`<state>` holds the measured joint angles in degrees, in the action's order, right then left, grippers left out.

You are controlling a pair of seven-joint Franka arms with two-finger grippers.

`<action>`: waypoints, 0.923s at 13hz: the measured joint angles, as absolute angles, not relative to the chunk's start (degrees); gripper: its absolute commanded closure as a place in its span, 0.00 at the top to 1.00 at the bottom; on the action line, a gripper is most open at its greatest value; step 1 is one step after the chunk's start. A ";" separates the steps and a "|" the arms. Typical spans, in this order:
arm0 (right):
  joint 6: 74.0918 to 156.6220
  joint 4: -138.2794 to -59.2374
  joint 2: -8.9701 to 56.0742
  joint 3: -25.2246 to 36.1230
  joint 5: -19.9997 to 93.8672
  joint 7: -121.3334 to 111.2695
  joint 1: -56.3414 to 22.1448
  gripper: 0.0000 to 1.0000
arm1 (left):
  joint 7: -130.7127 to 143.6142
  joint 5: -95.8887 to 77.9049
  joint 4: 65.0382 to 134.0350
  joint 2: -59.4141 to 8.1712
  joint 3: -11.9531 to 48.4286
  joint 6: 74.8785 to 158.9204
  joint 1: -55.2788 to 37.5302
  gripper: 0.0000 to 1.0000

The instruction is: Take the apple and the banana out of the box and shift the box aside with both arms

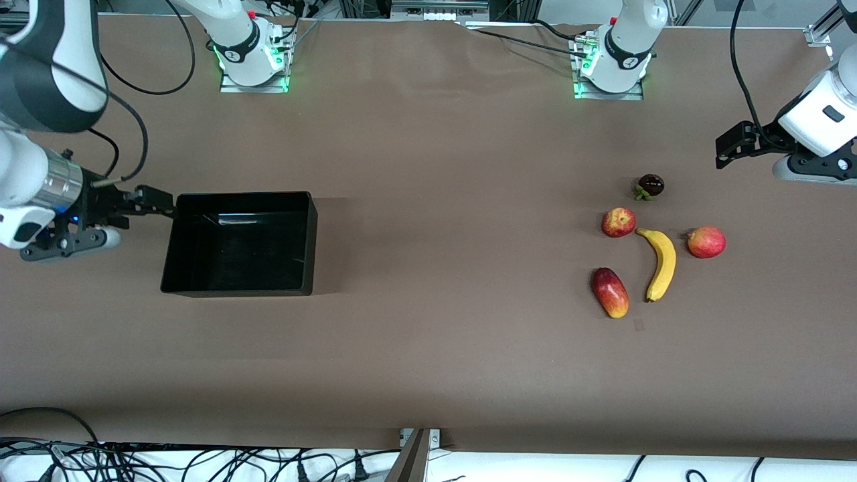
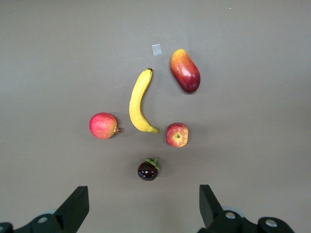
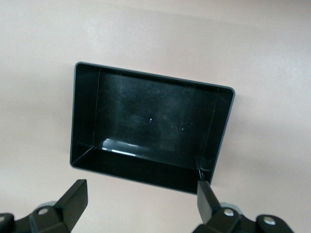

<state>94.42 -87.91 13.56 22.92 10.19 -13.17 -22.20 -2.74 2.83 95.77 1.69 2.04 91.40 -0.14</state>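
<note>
The black box (image 1: 238, 242) stands on the brown table toward the right arm's end, open side up and with nothing in it. My right gripper (image 1: 152, 201) is open high above the box's end; one fingertip (image 3: 206, 190) only lines up with a corner in the right wrist view, and nothing is between the jaws. The yellow banana (image 1: 661, 263) and the red apple (image 1: 618, 221) lie toward the left arm's end. My left gripper (image 1: 731, 148) hangs open above the table near them. In the left wrist view the banana (image 2: 138, 102) and apple (image 2: 177, 134) lie ahead of the left gripper (image 2: 143, 206).
A dark mangosteen (image 1: 650, 185), a round red fruit (image 1: 706, 242) and an oblong red-yellow fruit (image 1: 610, 292) lie around the banana. A small pale tag (image 2: 156, 49) lies on the table by them. Both arm bases stand along the table edge farthest from the front camera.
</note>
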 measured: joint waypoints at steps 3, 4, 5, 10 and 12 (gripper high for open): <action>93.33 -88.39 10.39 17.83 6.37 -10.02 -20.57 1.00 | -2.74 2.83 95.76 1.69 1.98 91.40 -0.14 1.00; 93.15 -88.91 8.92 13.35 4.84 -8.14 -17.88 1.00 | -2.74 2.83 95.76 1.67 1.94 91.40 -0.14 1.00; 92.88 -89.66 7.14 8.60 3.87 -6.55 -14.66 1.00 | -2.74 2.83 95.73 1.62 1.92 91.45 -0.14 1.00; 91.64 -94.44 -1.23 2.16 3.45 -5.42 -9.08 1.00 | -2.74 2.83 95.61 1.45 1.90 91.59 -0.14 1.00; 91.60 -94.58 -1.57 2.13 3.45 -5.42 -9.01 1.00 | -2.74 2.83 95.55 1.39 1.90 91.61 -0.14 1.00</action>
